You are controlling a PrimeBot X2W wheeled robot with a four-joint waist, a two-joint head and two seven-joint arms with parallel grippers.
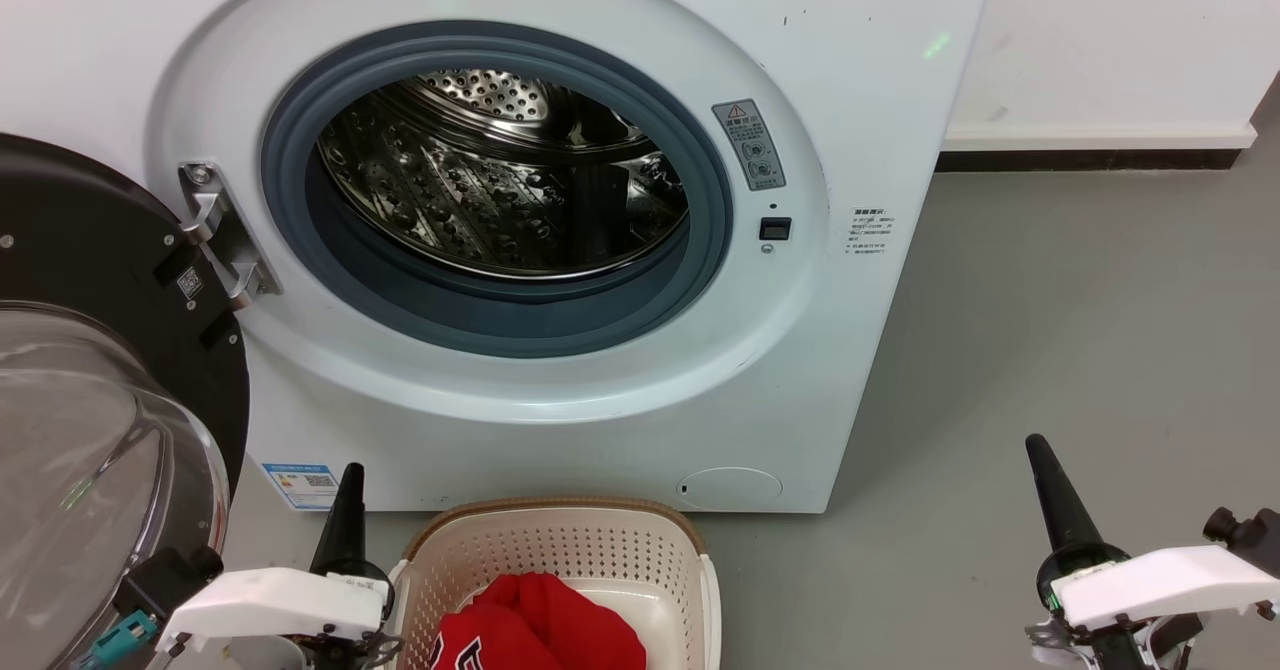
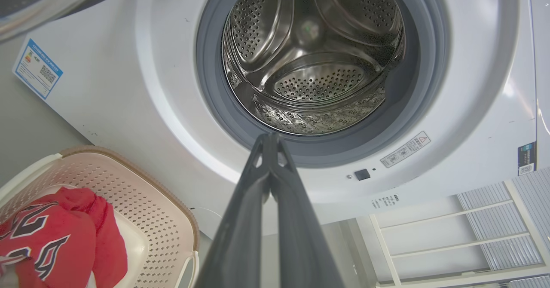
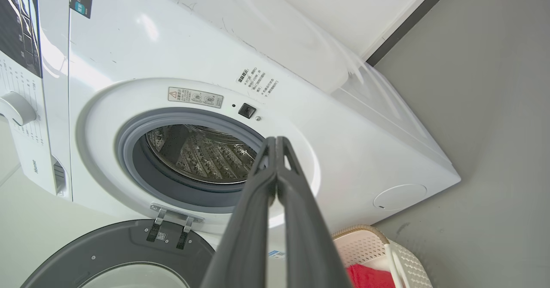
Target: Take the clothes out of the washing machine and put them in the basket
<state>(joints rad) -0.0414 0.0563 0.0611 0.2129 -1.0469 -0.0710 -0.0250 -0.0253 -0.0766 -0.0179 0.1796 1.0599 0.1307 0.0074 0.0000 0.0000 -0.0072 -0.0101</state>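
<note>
Grey floor runs under the washing machine, its door swung open at left. The left gripper, fingers pressed together, stands just left of the basket holding the red clothes; the right gripper, likewise closed and empty, stands well right.

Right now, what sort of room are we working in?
Probably a laundry area, perhaps a test setup: a white front-loading washing machine with its door open, a cream basket holding red clothes on a grey floor, and a white shelf rack nearby.
</note>
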